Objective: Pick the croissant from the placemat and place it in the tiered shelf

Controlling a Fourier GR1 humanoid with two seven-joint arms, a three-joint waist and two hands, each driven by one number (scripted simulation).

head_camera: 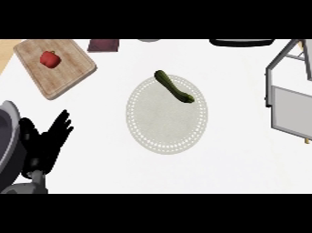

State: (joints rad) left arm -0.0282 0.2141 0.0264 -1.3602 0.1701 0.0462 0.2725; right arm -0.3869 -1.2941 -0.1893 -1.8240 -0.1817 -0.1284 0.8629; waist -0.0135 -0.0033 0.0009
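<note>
A round pale-grey woven placemat (166,132) lay at frame centre, bearing near its upper edge a long dark-green vegetable (173,86), not a croissant. The left hand (47,139), lower left, rested with fingers straight and spread, holding nothing; the right hand was out of view. The grey metal tiered shelf (299,91) stood at the right edge, well apart from the mat. Likely risk: the slim vegetable rolling on grasp. A wooden cutting board (54,66) with a red pepper (49,59) lay upper left, clear of the route.
</note>
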